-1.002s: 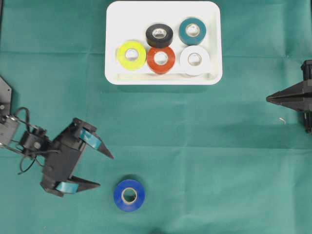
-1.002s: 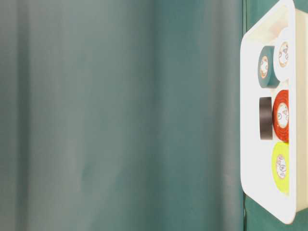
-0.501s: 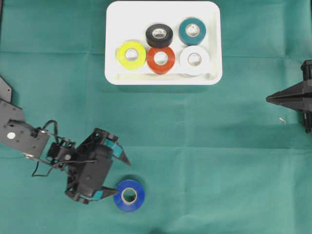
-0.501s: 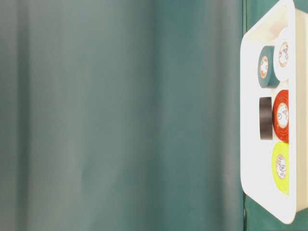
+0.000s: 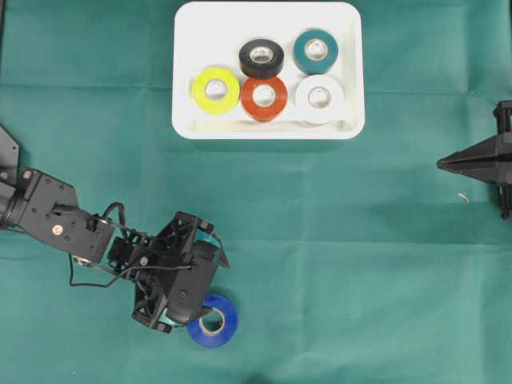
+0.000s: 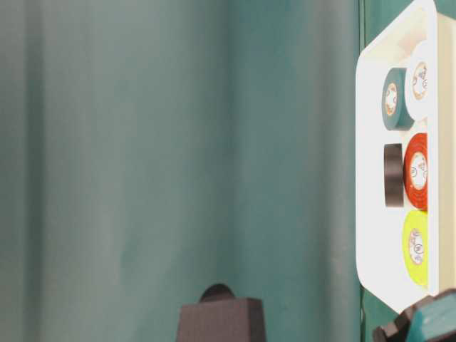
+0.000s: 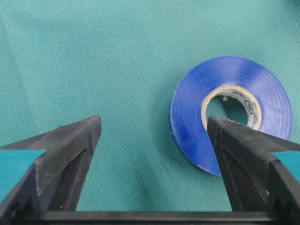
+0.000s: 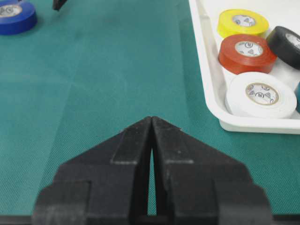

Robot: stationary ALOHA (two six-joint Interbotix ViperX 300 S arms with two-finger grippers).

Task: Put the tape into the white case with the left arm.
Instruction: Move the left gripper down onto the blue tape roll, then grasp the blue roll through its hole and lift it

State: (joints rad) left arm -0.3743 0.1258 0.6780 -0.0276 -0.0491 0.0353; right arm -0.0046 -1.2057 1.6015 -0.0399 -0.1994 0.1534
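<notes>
- While poised above the blue tape [image 7: 229, 110] on the green bench [image 5: 336, 240], left end effector [image 7: 152, 140] spread wide, one finger over the roll's hole.
- Next (a judgement): shifting to straddle the roll, closing, carrying to the white case [image 5: 346, 80].

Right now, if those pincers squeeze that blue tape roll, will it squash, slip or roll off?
Probably not roll: the blue tape roll lies flat on the green cloth. Its thick wound ring looks stiff. Its glossy face might slip.
</notes>
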